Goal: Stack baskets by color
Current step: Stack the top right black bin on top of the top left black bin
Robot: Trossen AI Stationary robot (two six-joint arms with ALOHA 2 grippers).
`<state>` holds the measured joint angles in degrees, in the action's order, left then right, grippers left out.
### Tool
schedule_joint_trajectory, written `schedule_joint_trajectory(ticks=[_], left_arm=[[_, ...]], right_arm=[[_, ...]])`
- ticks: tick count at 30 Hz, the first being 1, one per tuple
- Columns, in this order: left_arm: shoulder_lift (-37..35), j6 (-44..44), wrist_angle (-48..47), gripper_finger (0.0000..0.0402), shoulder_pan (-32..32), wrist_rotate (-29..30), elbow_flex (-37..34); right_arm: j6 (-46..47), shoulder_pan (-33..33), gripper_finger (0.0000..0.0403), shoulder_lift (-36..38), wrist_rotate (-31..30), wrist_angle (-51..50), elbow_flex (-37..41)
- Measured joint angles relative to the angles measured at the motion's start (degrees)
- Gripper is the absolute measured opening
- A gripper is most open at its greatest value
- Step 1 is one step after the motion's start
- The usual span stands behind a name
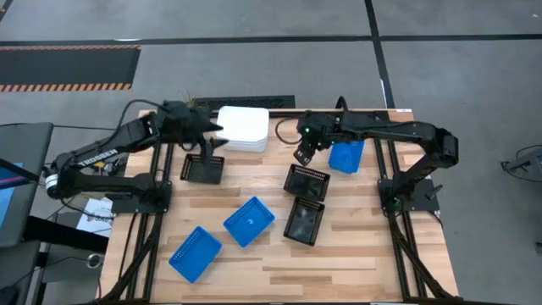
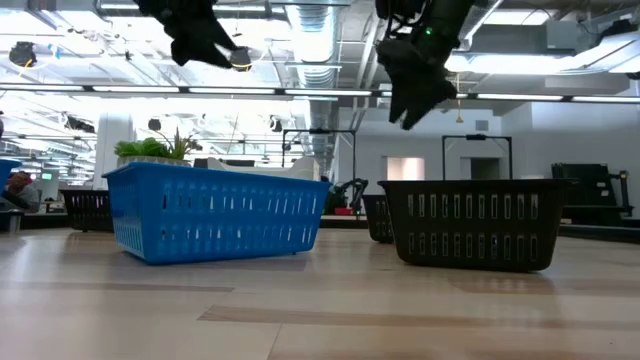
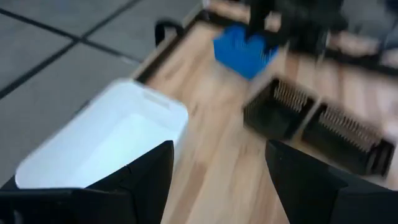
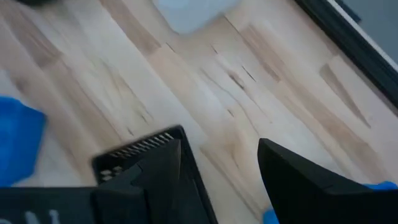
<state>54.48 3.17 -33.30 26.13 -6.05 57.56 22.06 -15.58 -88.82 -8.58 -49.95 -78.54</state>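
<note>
White baskets (image 1: pixel 243 129) sit nested at the table's far edge; the top one (image 3: pixel 106 143) shows in the left wrist view. Three black slotted baskets (image 1: pixel 204 168) (image 1: pixel 306 182) (image 1: pixel 304 220) and three blue ones (image 1: pixel 345 156) (image 1: pixel 249 221) (image 1: pixel 195 253) stand singly on the wood. My left gripper (image 1: pixel 207 129) (image 3: pixel 217 180) hangs open in the air beside the white stack's left side. My right gripper (image 1: pixel 303 154) (image 4: pixel 221 180) hangs open above the table between the white stack and a black basket (image 4: pixel 140 152), touching nothing.
A green potted plant (image 2: pixel 150 148) stands at the far left behind the baskets. Bare wood (image 1: pixel 356 254) lies at the near right of the table. In the low view a blue basket (image 2: pixel 215 210) and a black basket (image 2: pixel 470 222) stand nearest the front edge.
</note>
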Motion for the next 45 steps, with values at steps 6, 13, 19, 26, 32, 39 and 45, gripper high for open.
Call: schedule_joint_trajectory(ticks=[6,13,19,26,32,39,45], left_arm=[[-0.2,6.0,5.0,0.0242,6.6,-4.8,0.2],[-0.1,-2.0,3.8,0.0242,5.8,-6.8,0.2],[0.0,4.6,3.8,0.0242,3.8,-3.4,0.2],[0.0,12.2,4.3,0.0242,2.0,-2.6,0.2],[0.0,13.1,4.7,0.0242,-1.1,3.9,0.2],[-0.1,12.3,2.6,0.0242,-4.5,3.8,0.2],[-0.1,8.1,1.3,0.0242,-5.9,3.8,0.2]], right_arm=[[-1.1,-1.8,0.0239,0.0,1.4,2.9,-2.3],[-12.8,-0.2,0.0239,-0.3,0.7,6.8,-1.8],[-13.7,1.5,0.0239,-0.5,-0.4,18.1,-0.8],[-10.2,2.4,0.0239,0.2,-0.4,13.8,-0.9],[-8.8,3.1,0.0239,0.1,-0.4,3.5,-0.9],[-9.0,2.7,0.0239,0.5,-2.5,-9.4,-0.9],[-3.5,3.8,0.0239,0.6,-2.5,-18.8,-0.9]])
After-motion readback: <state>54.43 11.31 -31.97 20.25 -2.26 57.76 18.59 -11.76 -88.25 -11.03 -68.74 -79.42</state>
